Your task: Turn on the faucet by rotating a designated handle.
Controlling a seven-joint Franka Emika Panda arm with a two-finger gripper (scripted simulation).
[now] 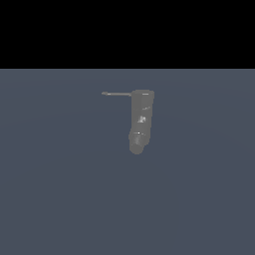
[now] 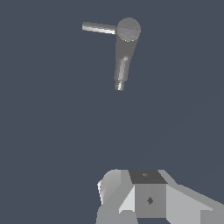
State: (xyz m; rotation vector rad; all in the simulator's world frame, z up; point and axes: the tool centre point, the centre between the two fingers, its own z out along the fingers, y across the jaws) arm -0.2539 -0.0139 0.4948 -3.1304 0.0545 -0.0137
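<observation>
The handle (image 2: 99,28), a thin stiff rod on the faucet (image 2: 124,51), sits well ahead of the jaws, whose state I cannot tell; best pushed near its free tip.

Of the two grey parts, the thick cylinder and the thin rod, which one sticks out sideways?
The handle: a slim straight rod leaving the top of the faucet toward the exterior view's left. The faucet body is far thicker and longer.

Dim, flat simulator lighting with no cast shadows; coarse, slightly blurry renders, small pale glints on the faucet (image 1: 140,121)
</observation>
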